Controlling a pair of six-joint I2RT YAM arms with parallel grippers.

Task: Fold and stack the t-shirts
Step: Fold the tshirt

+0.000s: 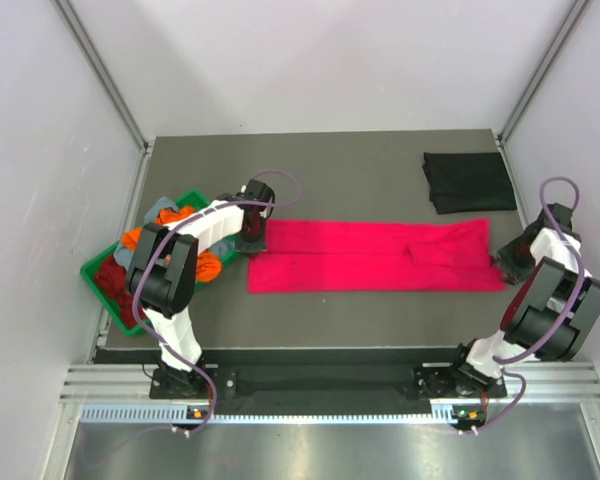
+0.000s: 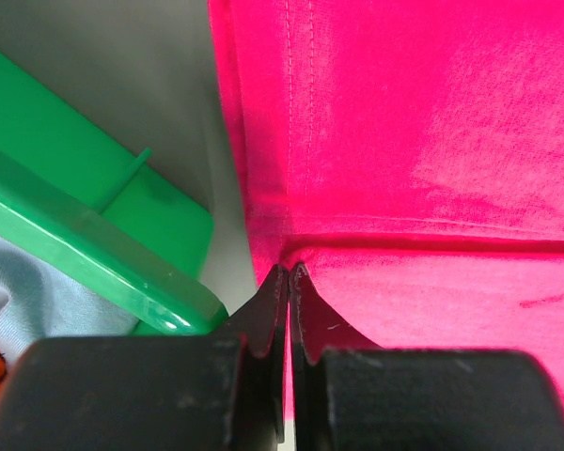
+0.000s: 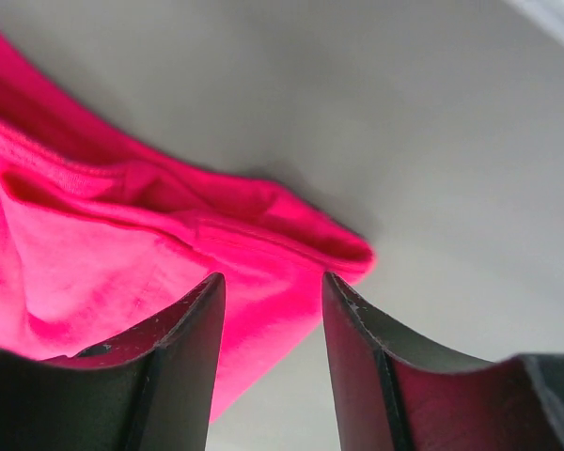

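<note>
Left wrist: your left gripper (image 2: 289,274) is clamped on the pink t-shirt (image 2: 404,141) at its hem, likely anchoring it. The right gripper (image 3: 271,280) straddles the opposite corner, half-open, not yet gripping.

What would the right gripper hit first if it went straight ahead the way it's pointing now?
Most likely the pink t-shirt: its folded end lies just ahead of the open right gripper, in line with the gap between its fingers, with bare table beyond. Depth is hard to judge from the wrist view.
</note>
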